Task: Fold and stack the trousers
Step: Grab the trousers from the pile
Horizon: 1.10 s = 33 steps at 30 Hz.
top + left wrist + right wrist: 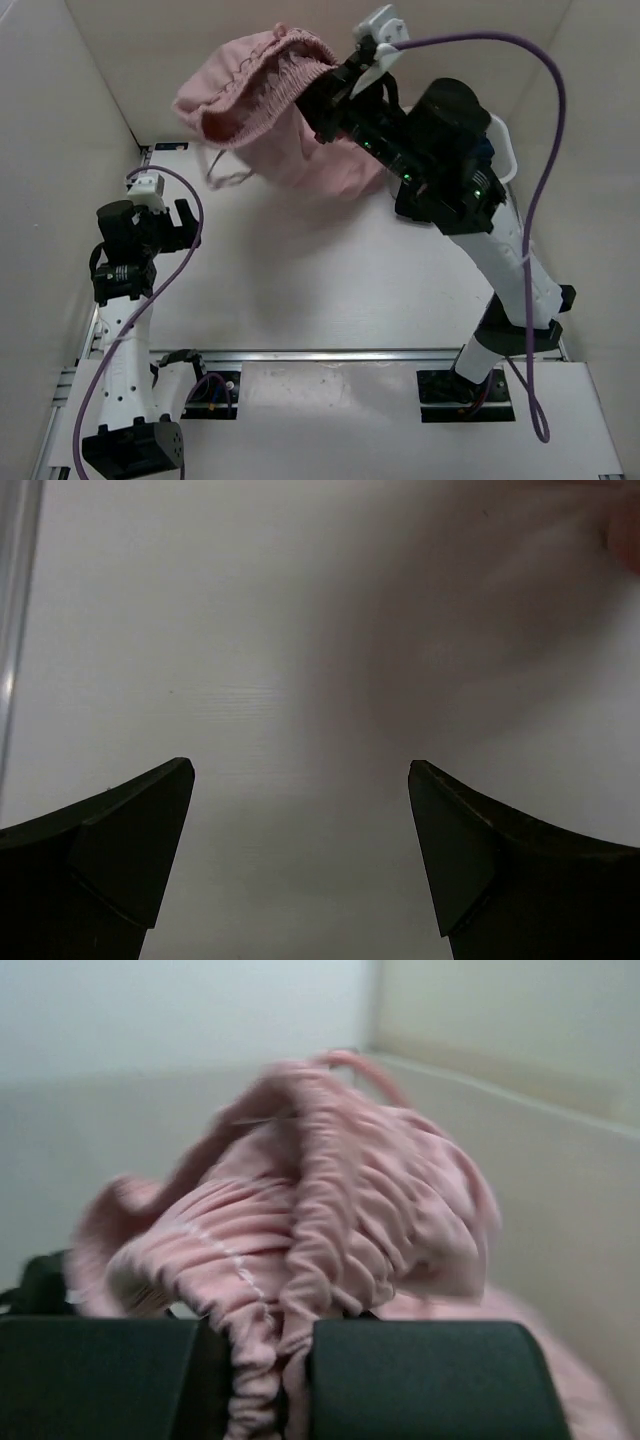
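A white table point(330, 290) fills the middle of the top view, boxed in by plain cream walls point(50, 200) at left, top and right. A metal rail point(330, 354) crosses the lower frame. Soft, even light leaves a faint shadow point(300, 220) near the centre

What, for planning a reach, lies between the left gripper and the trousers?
Only bare table, seen in the top view, separates the left gripper from the lifted trousers.
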{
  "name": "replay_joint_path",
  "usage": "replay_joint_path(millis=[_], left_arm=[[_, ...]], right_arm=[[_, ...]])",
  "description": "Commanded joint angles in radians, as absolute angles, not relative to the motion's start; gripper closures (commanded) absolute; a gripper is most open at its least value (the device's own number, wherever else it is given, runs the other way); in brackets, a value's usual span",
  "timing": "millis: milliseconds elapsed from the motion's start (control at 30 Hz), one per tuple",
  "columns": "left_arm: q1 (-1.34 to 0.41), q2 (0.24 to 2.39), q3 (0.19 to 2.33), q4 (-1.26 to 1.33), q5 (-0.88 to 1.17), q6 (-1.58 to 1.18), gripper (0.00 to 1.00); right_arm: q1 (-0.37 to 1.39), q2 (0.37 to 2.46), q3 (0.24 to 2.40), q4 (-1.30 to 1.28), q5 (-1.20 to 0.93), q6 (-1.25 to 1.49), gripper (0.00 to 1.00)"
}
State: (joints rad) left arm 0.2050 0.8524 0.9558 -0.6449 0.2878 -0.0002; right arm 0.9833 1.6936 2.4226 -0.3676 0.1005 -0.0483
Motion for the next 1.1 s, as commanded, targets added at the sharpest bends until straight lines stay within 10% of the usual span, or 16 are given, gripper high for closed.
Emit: replay_joint_path(millis=[0,200,433,633,1067], left_arm=[[0.198,0.825,1.038,-0.624,0.16,0.0,0.0],[0.198,0.825,1.129,-0.606,0.083,0.0,0.0],[0.187,0.847,1.111,-0.672,0.113,0.0,0.0],[0.169,0.949,1.088,-0.83,0.127,0.0,0.0],[0.264,1.129,0.773,-0.574,-0.163,0.0,0.0]], right_arm=[[1.037,1.657,2.447,-0.258,0.239,-0.121,1.0],[0.922,1.572,2.168,-0.477,0.434,0.192,1.0],[0.604,1.338,1.362,-0.568,0.35,0.604,0.96],[0.436,1.351,1.241,-0.777,0.18,0.608,0.25],[0.546,1.653,1.432,-0.755,0.054,0.345,0.01]])
